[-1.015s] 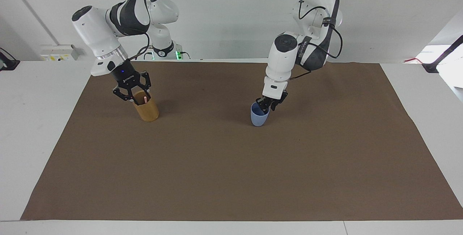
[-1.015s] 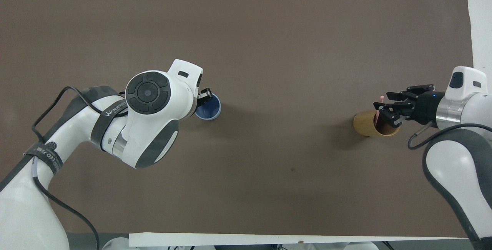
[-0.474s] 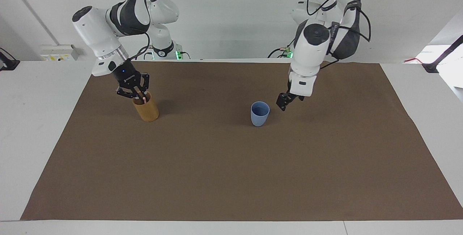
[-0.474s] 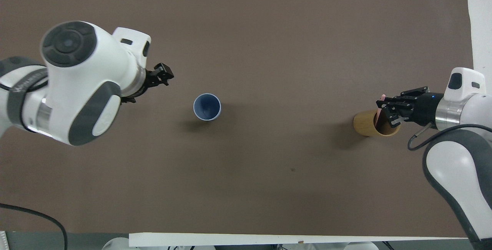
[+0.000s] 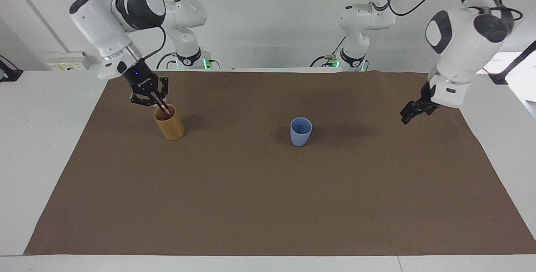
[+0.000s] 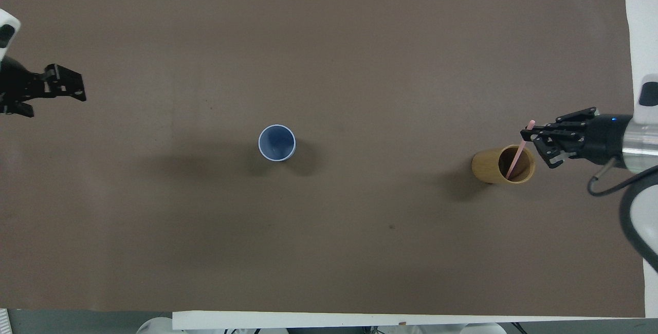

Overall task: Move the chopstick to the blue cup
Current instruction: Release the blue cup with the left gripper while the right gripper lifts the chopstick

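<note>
The left gripper (image 5: 405, 118) has left the smooth blue cup (image 5: 301, 131), jaws wide open. The right gripper (image 5: 157, 103) now lifts a thin pink chopstick (image 6: 516, 156) from the wooden cylinder cup (image 5: 169, 123).

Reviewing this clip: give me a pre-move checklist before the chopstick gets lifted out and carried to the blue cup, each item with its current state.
1. right gripper closed on the chopstick: ok, pinched near its top end.
2. Chopstick clear of the wooden cup: not ok, its lower end is inside.
3. blue cup upright, mouth open: ok.
4. Blue cup empty: ok, by the overhead view.
5. left gripper out of the way: ok, over the mat toward the left arm's end, holding nothing.
6. Mat between the cups unobstructed: ok.
</note>
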You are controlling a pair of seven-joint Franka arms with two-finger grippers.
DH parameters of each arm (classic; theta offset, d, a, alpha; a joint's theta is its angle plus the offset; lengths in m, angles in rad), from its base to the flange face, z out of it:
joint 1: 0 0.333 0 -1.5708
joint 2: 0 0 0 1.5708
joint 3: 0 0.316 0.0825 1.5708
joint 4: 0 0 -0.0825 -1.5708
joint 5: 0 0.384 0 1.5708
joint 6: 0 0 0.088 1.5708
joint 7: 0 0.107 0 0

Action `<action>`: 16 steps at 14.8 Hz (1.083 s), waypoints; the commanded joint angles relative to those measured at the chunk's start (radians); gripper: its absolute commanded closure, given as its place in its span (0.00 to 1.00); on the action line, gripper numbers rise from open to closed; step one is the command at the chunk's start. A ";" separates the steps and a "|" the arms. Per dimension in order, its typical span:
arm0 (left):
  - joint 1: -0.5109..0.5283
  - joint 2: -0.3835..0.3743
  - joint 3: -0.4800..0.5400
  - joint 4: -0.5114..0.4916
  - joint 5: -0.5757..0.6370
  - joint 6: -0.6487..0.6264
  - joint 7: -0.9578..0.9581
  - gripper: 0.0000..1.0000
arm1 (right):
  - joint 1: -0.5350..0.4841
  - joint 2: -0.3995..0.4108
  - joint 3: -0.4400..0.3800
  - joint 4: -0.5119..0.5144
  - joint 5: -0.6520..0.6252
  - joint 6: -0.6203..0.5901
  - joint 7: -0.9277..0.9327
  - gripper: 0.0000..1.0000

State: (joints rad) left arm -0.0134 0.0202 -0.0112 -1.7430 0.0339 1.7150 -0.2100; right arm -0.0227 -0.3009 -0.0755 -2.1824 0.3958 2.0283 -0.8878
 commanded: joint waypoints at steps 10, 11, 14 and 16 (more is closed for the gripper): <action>-0.011 -0.043 -0.024 0.079 -0.003 -0.158 0.129 0.00 | 0.217 0.109 0.181 0.509 -0.176 -0.216 0.851 1.00; -0.008 -0.043 -0.017 0.079 -0.003 -0.153 0.130 0.00 | 0.275 0.129 0.187 0.509 -0.193 -0.173 0.944 1.00; -0.011 -0.051 -0.015 0.089 -0.008 -0.152 0.130 0.00 | 0.388 0.186 0.189 0.510 -0.239 -0.022 1.104 1.00; -0.017 -0.065 -0.019 0.074 -0.008 -0.164 0.130 0.00 | 0.444 0.274 0.189 0.588 -0.285 0.048 1.183 1.00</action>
State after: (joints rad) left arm -0.0209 -0.0180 -0.0321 -1.6590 0.0330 1.5711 -0.0940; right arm 0.3889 -0.1265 0.1216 -1.6931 0.1544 2.0361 0.2308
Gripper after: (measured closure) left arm 0.000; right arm 0.916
